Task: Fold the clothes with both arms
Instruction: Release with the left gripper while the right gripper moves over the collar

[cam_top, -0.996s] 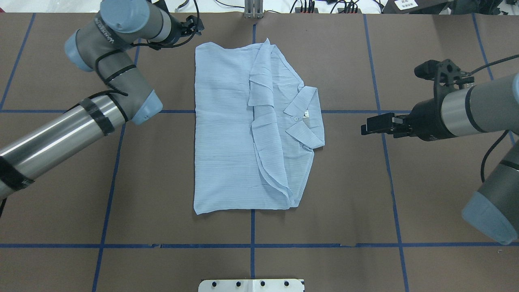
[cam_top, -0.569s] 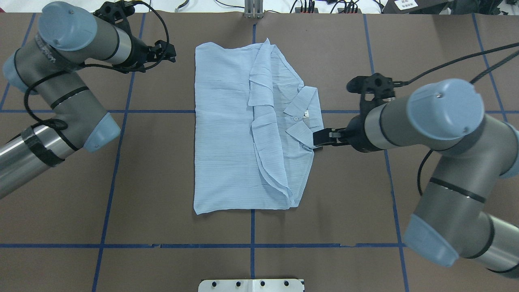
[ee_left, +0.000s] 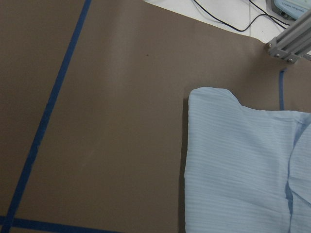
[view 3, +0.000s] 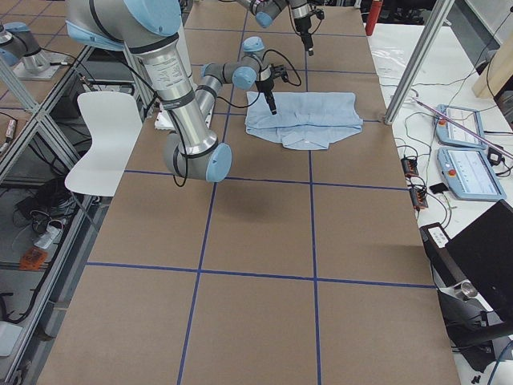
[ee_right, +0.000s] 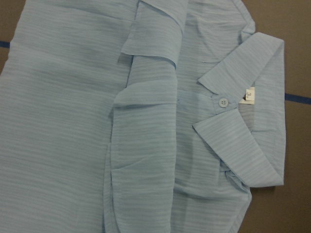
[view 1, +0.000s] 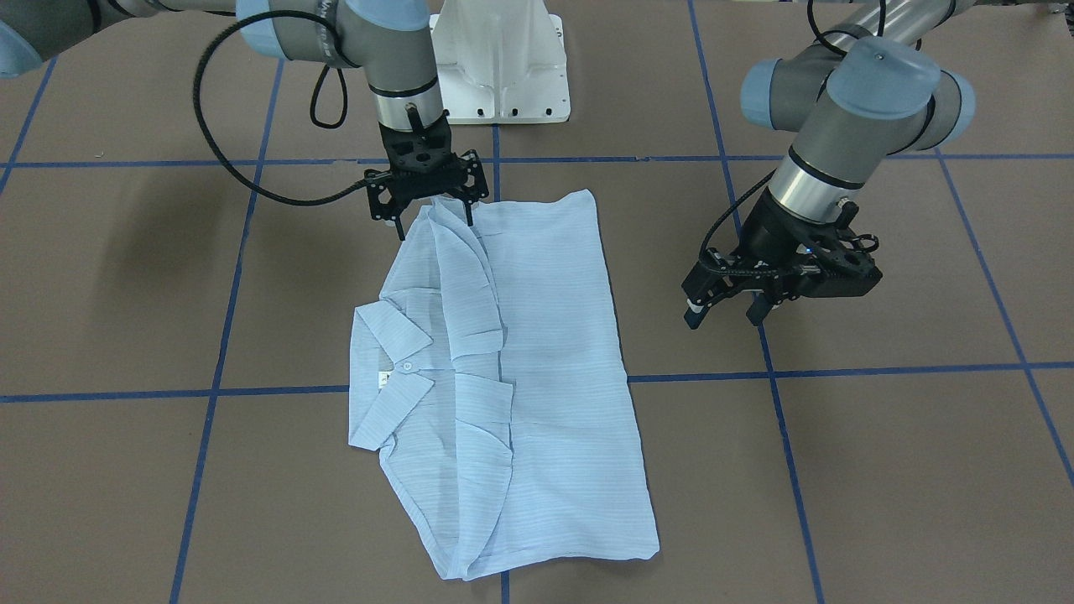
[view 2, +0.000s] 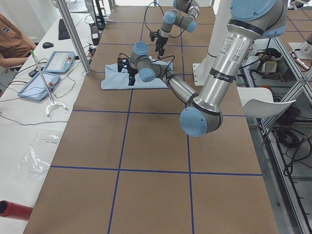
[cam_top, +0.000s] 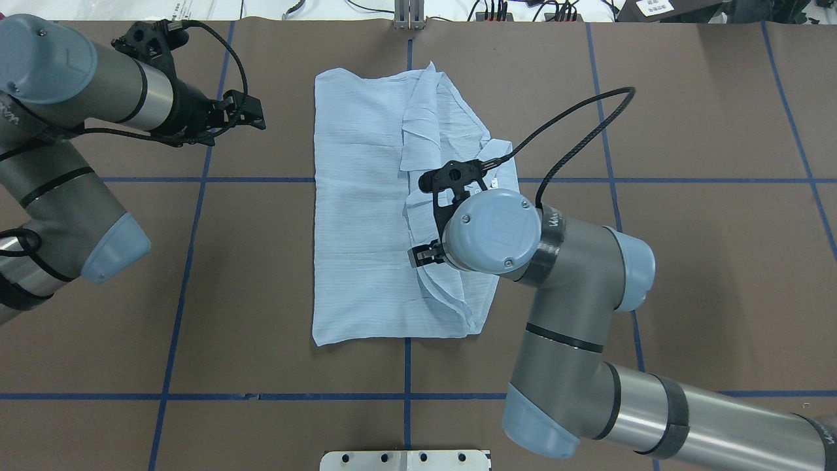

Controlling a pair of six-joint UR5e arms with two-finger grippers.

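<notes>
Shirt (cam_top: pixel 356 216), pale blue with fine stripes, lies flat at the centre of the overhead frame on the brown table (cam_top: pixel 686 98), which is marked with blue tape lines (cam_top: pixel 196 180). It is folded to a rough rectangle, sleeves laid inward along the middle. The collar (view 1: pixel 393 334) sits centre left in the front-facing frame. The right wrist view looks down on the white neck label (ee_right: pixel 248 94) and one button (ee_right: pixel 223 102). Right gripper (view 1: pixel 435 225) is at the shirt's top edge in the front-facing frame, jaws spread, nothing between them; contact with the cloth cannot be told. Overhead, the right arm (cam_top: pixel 569 261) crosses the shirt's lower right part. Left gripper (view 1: pixel 723 317) hangs over bare table at centre right of the front-facing frame, jaws apart, empty, clear of the shirt; overhead it shows upper left, beside the shirt's corner.
</notes>
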